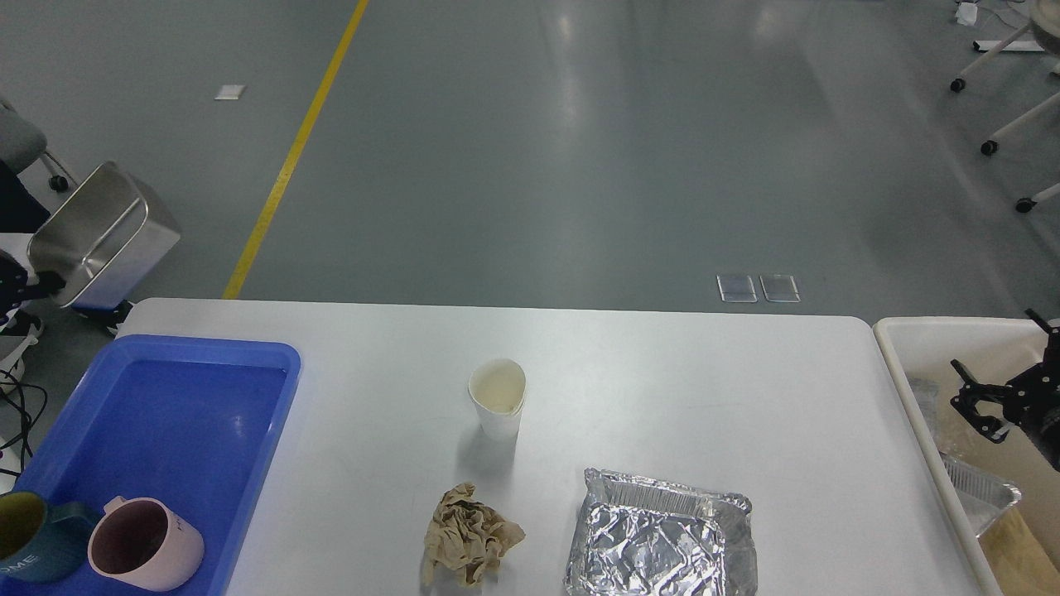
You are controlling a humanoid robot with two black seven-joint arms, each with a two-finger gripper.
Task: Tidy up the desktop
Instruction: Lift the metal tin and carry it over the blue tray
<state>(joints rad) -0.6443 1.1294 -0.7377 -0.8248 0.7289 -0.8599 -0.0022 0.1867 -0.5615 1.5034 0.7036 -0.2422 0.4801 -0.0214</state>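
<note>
Three items are remaining on the white surface (662,372): paper cup (498,397), crumpled paper (469,535), foil tray (660,536). Left pincer (33,285) is gripping a steel tin (99,236) at far left; right pincer (977,406) is hanging open, empty, over the bin (903,339).

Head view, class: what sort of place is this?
Probably a lab or workshop hall: a bare grey floor with a yellow line, wheeled chair legs, and a white table.
</note>
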